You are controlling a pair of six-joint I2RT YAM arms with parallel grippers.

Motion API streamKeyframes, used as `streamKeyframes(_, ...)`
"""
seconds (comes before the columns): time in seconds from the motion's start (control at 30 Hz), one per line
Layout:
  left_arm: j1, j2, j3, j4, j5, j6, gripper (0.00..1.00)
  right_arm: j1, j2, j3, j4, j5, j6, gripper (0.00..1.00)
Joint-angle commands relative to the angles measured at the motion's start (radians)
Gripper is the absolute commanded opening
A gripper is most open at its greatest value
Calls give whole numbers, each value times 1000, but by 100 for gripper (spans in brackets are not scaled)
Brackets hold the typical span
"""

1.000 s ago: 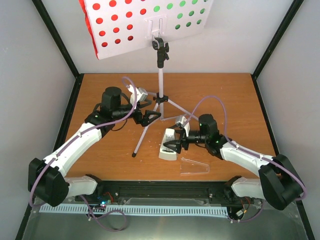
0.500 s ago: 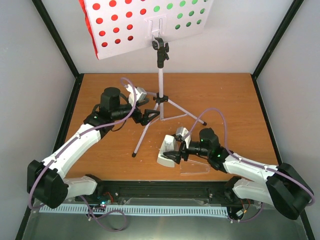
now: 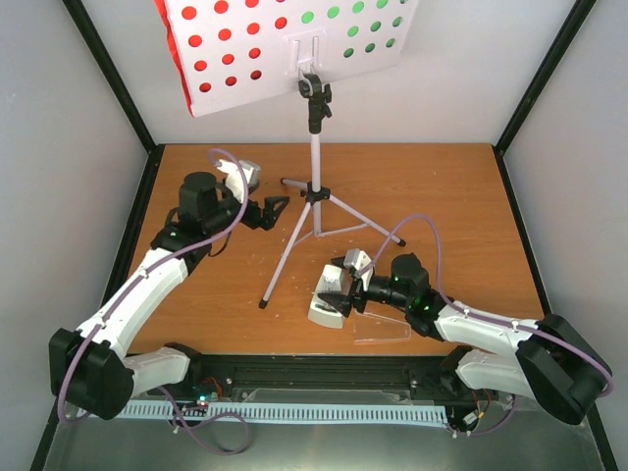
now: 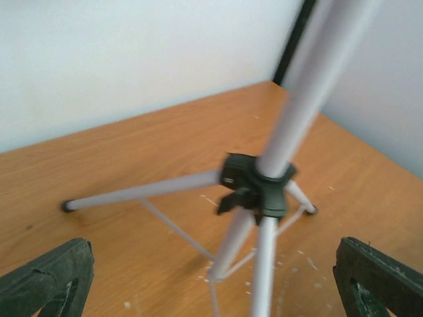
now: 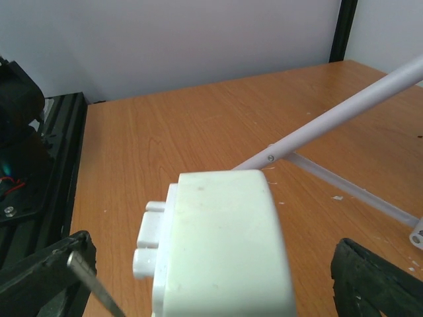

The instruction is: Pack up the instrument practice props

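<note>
Apparently metronome (image 3: pixel 322 311) lies beside its clear cover (image 3: pixel 385 329).

No text, number, label or brand can be read in any view. The white perforated music stand (image 3: pixel 294 44), seen above the far edge of the table (image 3: pixel 442 186), shows only red and green colour through its round holes. The face of the metronome (image 5: pixel 221 244) in the right wrist view is plain white.
</note>
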Motion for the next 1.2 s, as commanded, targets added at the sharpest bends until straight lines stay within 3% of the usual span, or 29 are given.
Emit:
streamKeyframes(0.0,67,-43,-13,54,-82,-57,99,9,10,-20,60,28,-31,94)
streamKeyframes(0.53,75,-32,-23,58,-161,-10,99,12,85,-64,207,68,-1,73)
streamKeyframes(1.17,76,-45,-39,76,-142,18,99,12,-9,-106,182,117,5,62)
